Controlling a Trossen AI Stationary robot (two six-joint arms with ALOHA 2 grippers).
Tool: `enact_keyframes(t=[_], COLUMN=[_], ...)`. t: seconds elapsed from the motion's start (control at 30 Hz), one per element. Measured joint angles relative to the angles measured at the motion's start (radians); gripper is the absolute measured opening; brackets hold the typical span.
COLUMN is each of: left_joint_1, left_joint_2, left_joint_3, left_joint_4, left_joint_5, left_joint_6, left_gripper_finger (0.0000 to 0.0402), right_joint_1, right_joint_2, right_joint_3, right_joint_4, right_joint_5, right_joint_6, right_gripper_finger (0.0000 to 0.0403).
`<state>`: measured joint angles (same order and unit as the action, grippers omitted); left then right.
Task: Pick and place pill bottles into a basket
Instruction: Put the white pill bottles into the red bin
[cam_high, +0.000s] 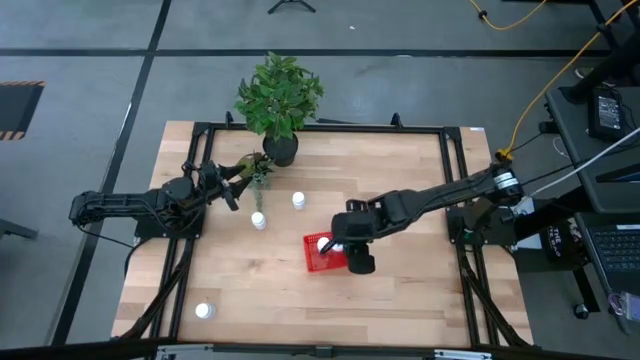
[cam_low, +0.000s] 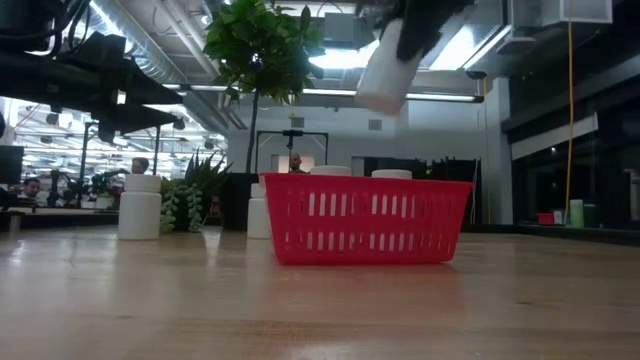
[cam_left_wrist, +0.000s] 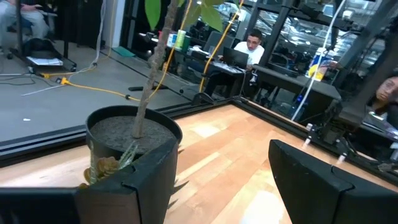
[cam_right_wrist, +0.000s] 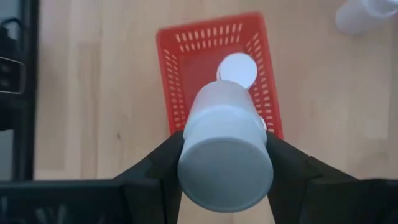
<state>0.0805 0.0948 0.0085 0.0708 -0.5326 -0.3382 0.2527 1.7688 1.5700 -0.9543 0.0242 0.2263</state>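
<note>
Grey floor (cam_high: 80, 30) with black lines (ceiling lights (cam_low: 330, 60) overhead)

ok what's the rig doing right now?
The right gripper holds a white pill bottle above the red basket, which already has bottles in it. Three more bottles stand on the table. The left gripper waits, open, by the potted plant.

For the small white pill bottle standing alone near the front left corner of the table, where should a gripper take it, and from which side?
The small white capped pill bottle appears to stand upright on the bare wooden table with nothing close around it. A straight-down approach looks best, fingers closing across the round body just below the cap, as the right gripper holds its own white bottle over the red mesh basket.
</note>
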Motion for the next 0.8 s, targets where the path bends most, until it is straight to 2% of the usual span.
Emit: enact_keyframes(t=[0.13,0.3,0.8], left_joint_1=[0.000,0.000,0.000], left_joint_2=[0.000,0.000,0.000], left_joint_3=[0.000,0.000,0.000], left_joint_4=[0.000,0.000,0.000], left_joint_5=[-0.013,-0.006,-0.003], left_joint_6=[0.001,0.019,0.098], left_gripper_finger=[0.0246,0.0246,0.0246], right_joint_1=[0.001,0.016,0.027], right_joint_2=[0.056,0.106,0.135], right_joint_3=[0.000,0.000,0.000], right_joint_4=[0.000,0.000,-0.003], right_joint_5=[-0.007,-0.055,-0.053], right_joint_6=[0.016,0.115,0.296], right_gripper_finger=[0.0165,0.0165,0.0165])
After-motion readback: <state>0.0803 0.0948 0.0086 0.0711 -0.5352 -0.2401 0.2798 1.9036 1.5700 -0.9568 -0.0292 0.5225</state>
